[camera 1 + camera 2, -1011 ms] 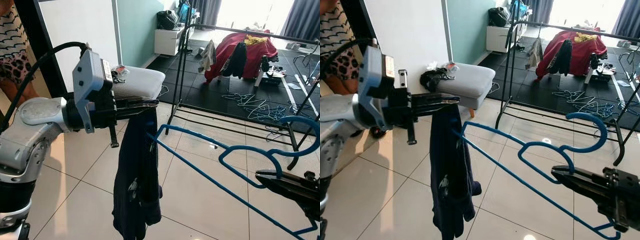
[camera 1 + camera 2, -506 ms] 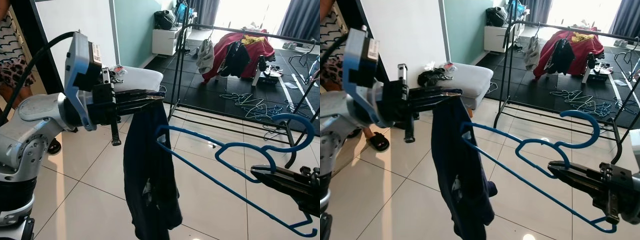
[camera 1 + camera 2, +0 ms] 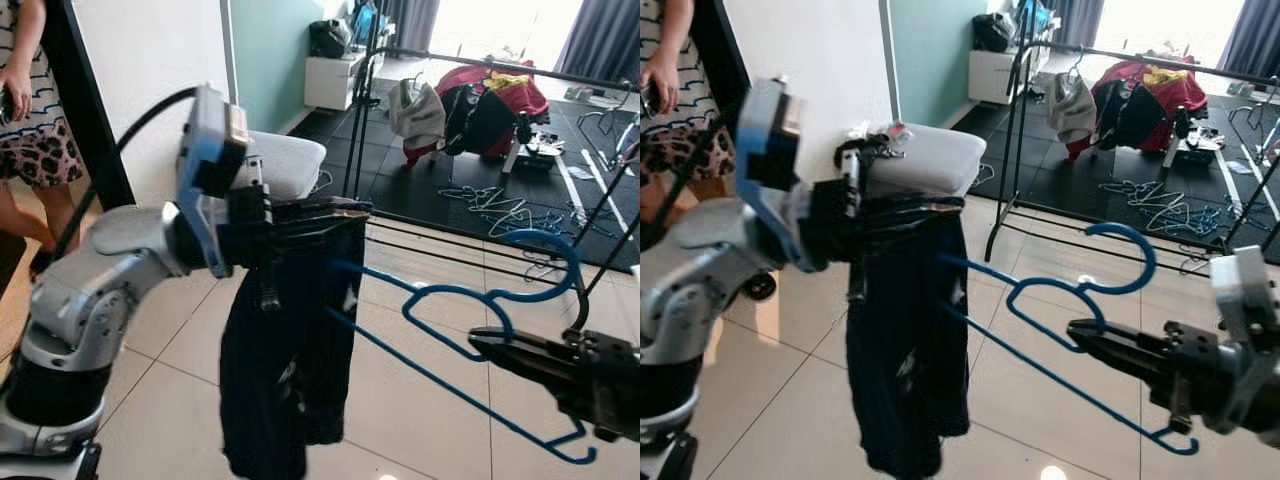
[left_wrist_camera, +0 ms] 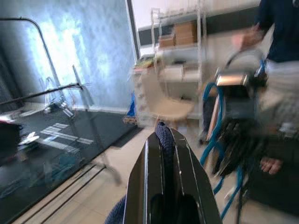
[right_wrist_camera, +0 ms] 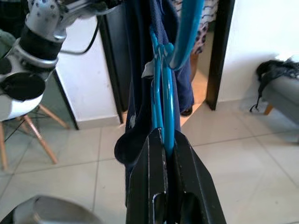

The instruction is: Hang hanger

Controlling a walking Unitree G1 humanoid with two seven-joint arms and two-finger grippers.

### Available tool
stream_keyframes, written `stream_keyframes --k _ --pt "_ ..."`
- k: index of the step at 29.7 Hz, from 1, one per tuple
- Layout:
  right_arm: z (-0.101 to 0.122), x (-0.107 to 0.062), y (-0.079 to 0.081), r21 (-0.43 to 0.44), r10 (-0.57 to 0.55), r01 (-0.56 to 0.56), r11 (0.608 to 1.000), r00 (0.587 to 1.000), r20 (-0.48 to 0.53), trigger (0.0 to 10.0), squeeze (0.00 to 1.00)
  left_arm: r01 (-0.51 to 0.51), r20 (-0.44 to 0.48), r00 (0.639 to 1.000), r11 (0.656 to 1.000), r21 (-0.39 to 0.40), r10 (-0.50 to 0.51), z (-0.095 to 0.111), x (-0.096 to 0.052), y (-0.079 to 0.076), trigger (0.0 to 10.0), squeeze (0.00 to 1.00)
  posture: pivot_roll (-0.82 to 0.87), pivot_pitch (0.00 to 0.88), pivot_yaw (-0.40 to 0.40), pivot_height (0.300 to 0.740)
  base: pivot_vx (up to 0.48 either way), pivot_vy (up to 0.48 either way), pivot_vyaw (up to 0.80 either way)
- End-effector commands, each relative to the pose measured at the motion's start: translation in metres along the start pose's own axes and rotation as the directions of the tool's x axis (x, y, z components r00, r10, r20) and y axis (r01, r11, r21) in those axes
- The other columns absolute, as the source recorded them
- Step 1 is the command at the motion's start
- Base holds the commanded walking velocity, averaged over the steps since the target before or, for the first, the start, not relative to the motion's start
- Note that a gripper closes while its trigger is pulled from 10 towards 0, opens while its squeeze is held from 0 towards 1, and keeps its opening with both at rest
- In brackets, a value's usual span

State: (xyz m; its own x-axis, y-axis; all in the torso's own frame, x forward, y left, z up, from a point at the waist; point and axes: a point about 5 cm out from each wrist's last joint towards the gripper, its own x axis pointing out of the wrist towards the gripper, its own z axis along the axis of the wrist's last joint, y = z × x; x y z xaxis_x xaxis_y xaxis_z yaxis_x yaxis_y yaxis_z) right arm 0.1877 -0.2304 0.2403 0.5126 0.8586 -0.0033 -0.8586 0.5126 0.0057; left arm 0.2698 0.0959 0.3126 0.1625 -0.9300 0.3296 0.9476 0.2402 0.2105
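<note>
At frame centre our left gripper (image 3: pixel 345 212) has its fingers clenched on the dark garment (image 3: pixel 285 370); lower right, our right gripper (image 3: pixel 1085 345) grasps the blue hanger (image 3: pixel 1060 290), whose arm touches the garment.

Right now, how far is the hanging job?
Done: the left gripper is shut on the dark garment, the right gripper on the blue hanger. In hand: the hanger's arm tip is at the garment. Left: dressing it fully and hooking it on the rack.

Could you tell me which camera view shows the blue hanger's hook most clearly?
The right eye view: the blue hanger shows its whole hook curling above the right claw. The left eye view shows it similarly, the right wrist view only edge-on, and the left wrist view blurred.
</note>
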Motion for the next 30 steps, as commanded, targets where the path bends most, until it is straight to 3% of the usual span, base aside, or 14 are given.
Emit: stream_keyframes --k 1,2,5,7,12,21,30 --pt "-0.001 0.002 -0.001 -0.007 -0.006 0.006 1.000 1.000 0.000 10.0 0.00 0.015 0.040 0.999 1.000 -0.014 -0.014 0.006 0.004 0.000 10.0 0.00 -0.01 0.000 -0.025 0.740 0.000 0.000 0.00" --pt "-0.002 0.010 -0.005 -0.024 -0.029 0.029 0.999 0.999 0.023 10.0 0.00 -0.009 0.092 0.996 0.995 -0.098 0.018 0.002 0.007 0.003 10.0 0.00 -0.01 0.000 -0.022 0.740 0.000 0.000 0.00" --pt "-0.005 0.018 -0.005 -0.031 -0.032 0.033 0.999 0.999 0.038 10.0 0.00 -0.039 0.118 0.991 0.987 -0.158 0.058 -0.004 0.009 0.006 10.0 0.00 -0.01 0.000 -0.022 0.740 0.000 0.000 0.00" --pt "-0.005 0.018 -0.005 -0.031 -0.032 0.033 0.999 0.999 0.038 10.0 0.00 -0.039 0.118 0.991 0.987 -0.158 0.058 -0.004 0.009 0.006 10.0 0.00 -0.01 0.000 -0.022 0.740 0.000 0.000 0.00" --pt "-0.011 0.042 -0.018 -0.048 -0.108 0.113 0.992 0.988 0.110 10.0 0.00 -0.125 0.088 0.984 0.955 -0.270 0.154 -0.026 0.019 0.008 10.0 0.00 -0.01 0.000 -0.016 0.740 0.000 0.000 0.00" --pt "-0.007 0.071 -0.034 -0.034 -0.194 0.208 0.978 0.952 0.239 10.0 0.00 -0.258 -0.064 0.966 0.911 -0.322 0.251 -0.064 0.026 0.008 10.0 0.00 0.01 0.000 -0.014 0.740 0.000 0.000 0.00" --pt "-0.009 0.087 -0.033 -0.026 -0.188 0.202 0.979 0.944 0.272 10.0 0.00 -0.284 -0.040 0.957 0.890 -0.358 0.289 -0.069 0.035 0.005 10.0 0.00 0.00 0.000 -0.011 0.740 0.000 0.000 0.00"
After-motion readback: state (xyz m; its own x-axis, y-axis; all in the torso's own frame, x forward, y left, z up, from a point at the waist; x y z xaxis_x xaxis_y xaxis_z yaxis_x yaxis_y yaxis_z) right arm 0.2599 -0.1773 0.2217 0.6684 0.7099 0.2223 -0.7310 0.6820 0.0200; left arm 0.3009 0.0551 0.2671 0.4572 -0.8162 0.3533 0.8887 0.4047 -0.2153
